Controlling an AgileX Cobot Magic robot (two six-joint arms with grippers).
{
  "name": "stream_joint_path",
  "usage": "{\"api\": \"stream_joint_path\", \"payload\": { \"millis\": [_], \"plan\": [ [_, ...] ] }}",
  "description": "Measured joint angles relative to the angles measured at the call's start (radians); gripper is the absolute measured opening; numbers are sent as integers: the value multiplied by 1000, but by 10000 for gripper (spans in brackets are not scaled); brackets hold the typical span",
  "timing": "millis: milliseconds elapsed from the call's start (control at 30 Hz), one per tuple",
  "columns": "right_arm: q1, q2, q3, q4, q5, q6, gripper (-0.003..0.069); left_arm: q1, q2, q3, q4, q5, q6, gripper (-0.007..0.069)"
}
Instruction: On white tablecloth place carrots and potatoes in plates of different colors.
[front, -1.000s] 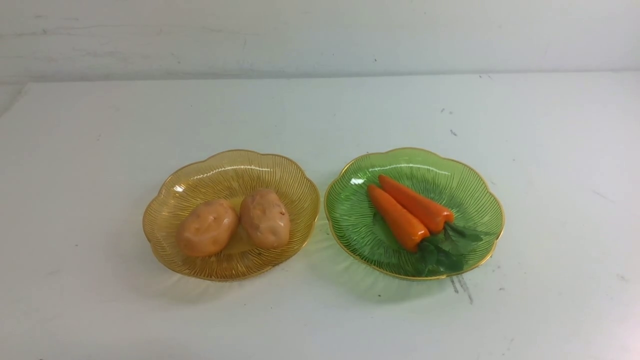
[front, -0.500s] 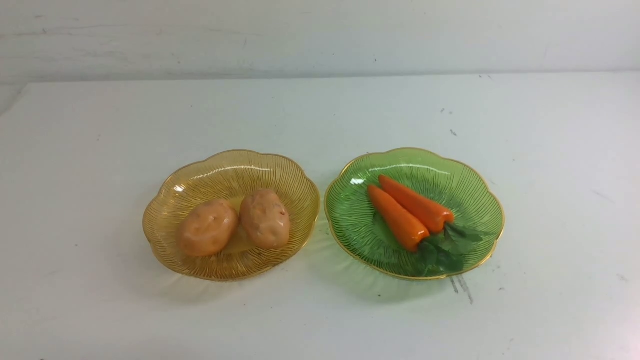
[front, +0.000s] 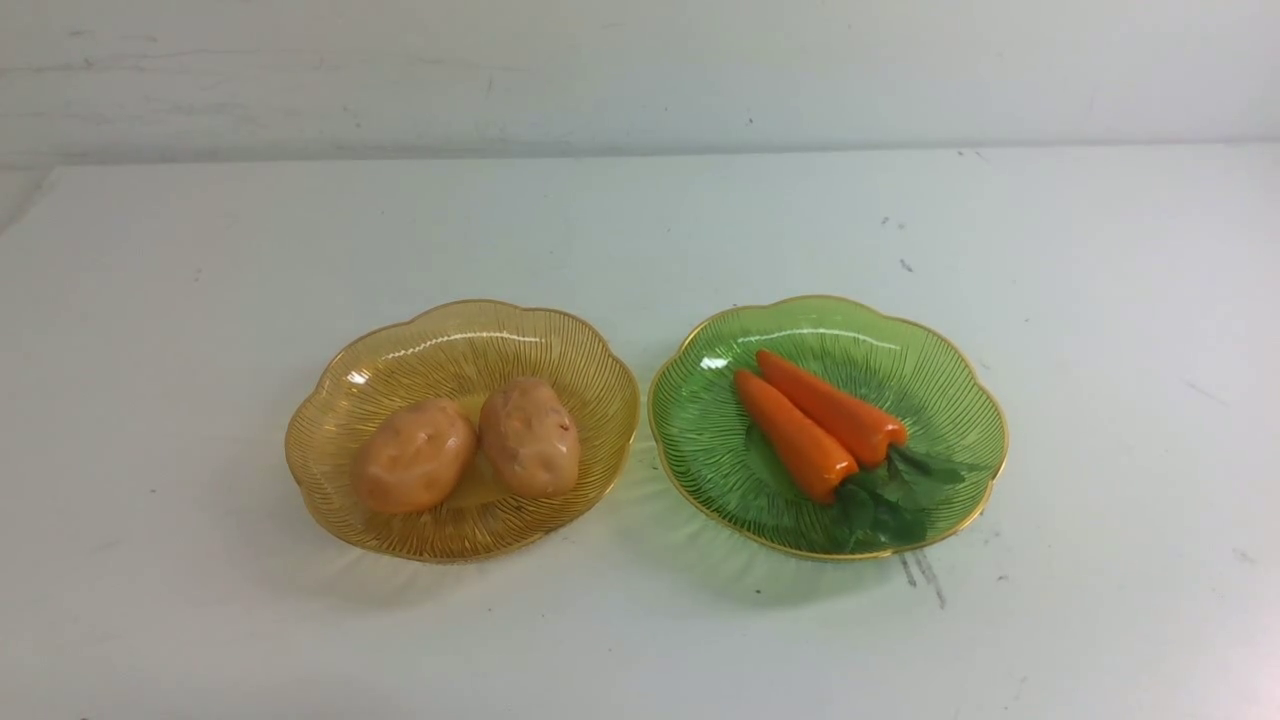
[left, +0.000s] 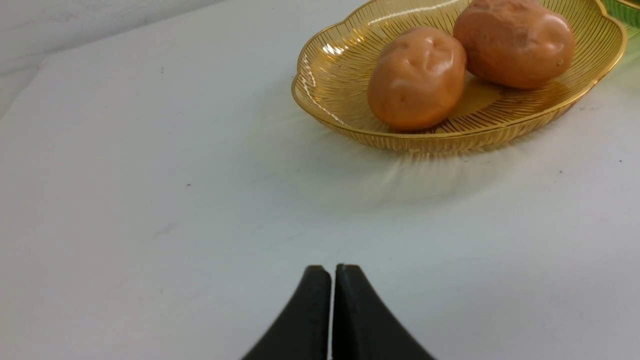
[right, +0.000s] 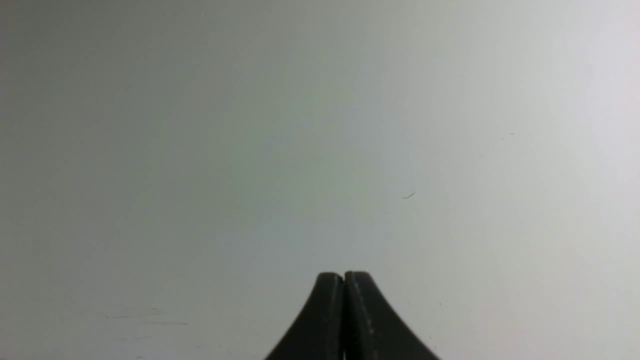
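On the white tablecloth (front: 640, 220) an amber-yellow plate (front: 330, 420) at centre left holds two potatoes (front: 465, 445) side by side. A green plate (front: 700, 440) at centre right holds the two joined carrots (front: 815, 425), leafy tops toward the near right. Neither gripper shows in the front view. In the left wrist view my left gripper (left: 333, 270) is shut and empty over bare cloth, apart from the amber plate (left: 325, 75) and its potatoes (left: 417, 77). In the right wrist view my right gripper (right: 344, 276) is shut and empty over bare cloth.
The two plates stand almost rim to rim. A pale wall (front: 640, 70) rises behind the table's far edge. Dark scuff marks (front: 925, 575) lie just in front of the green plate. A sliver of the green plate (left: 627, 7) shows in the left wrist view.
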Motion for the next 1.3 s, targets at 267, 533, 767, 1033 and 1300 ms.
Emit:
{"api": "stream_joint_path", "payload": {
  "millis": [267, 533, 767, 1033, 1300],
  "plan": [
    [-100, 0, 124, 1, 35, -2, -15, 0, 0, 0, -1, -1, 0, -3],
    [-100, 0, 124, 0, 35, -3, -15, 0, 0, 0, -1, -1, 0, -3],
    [-100, 0, 124, 0, 35, -3, -15, 0, 0, 0, -1, -1, 0, -3],
    [-100, 0, 124, 0, 35, -3, -15, 0, 0, 0, -1, -1, 0, -3],
    [-100, 0, 124, 0, 35, -5, -15, 0, 0, 0, -1, -1, 0, -3]
  ]
}}
